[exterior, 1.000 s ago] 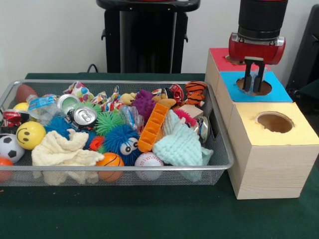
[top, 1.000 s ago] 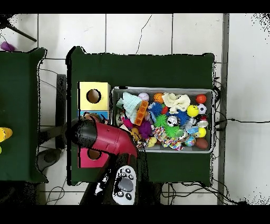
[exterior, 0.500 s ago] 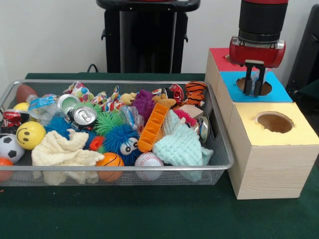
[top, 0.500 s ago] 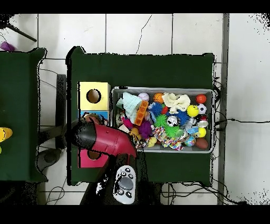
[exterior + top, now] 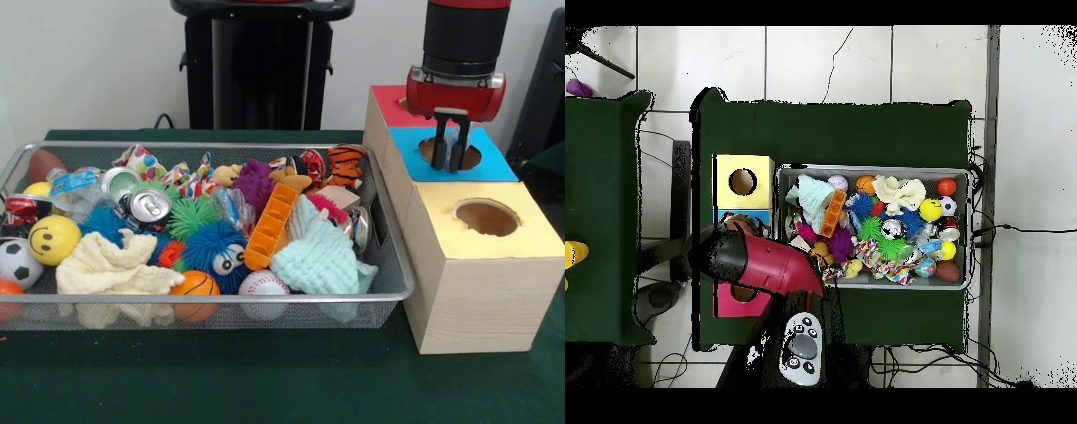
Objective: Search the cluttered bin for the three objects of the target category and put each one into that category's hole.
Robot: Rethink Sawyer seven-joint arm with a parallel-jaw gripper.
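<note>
Overhead, gripper [image 5: 450,163] with clear plastic in slightly parted fingers right above blue hole [image 5: 452,154], cluttered bin [image 5: 388,265] well aside.

The silver wire-mesh metal bin [image 5: 388,265] looks shiny and fine-woven; the pale wooden box with the yellow matt top [image 5: 481,265], just in front of the glossy red and black pincer [image 5: 450,155], shows rough grain; the cream terry cloth [image 5: 115,265] and mint cloth [image 5: 322,261] look nubbly; the dented aluminium can [image 5: 148,206] gleams; the dark green desk [image 5: 265,380] is matt felt.
</note>
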